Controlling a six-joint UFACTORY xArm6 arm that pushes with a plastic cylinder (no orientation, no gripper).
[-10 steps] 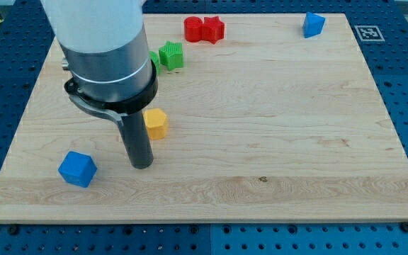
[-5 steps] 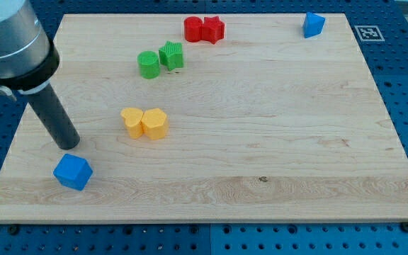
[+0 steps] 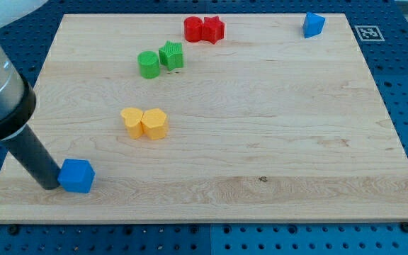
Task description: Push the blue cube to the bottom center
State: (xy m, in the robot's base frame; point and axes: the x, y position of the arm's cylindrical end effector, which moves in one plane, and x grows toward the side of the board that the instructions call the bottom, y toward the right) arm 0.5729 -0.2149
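At the small blue cube's (image 3: 76,176) left face, my tip (image 3: 50,185) touches; no jaws exist; next, push rightward along the wooden tabletop (image 3: 275,127).

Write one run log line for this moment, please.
phase: contact | my tip: against left side of blue cube | cube: bottom-left of board | goal: bottom center, not reached

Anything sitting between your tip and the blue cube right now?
Nothing. In the camera view my tip sits right against the view's left side of the blue cube, with no visible gap and no other block between them.
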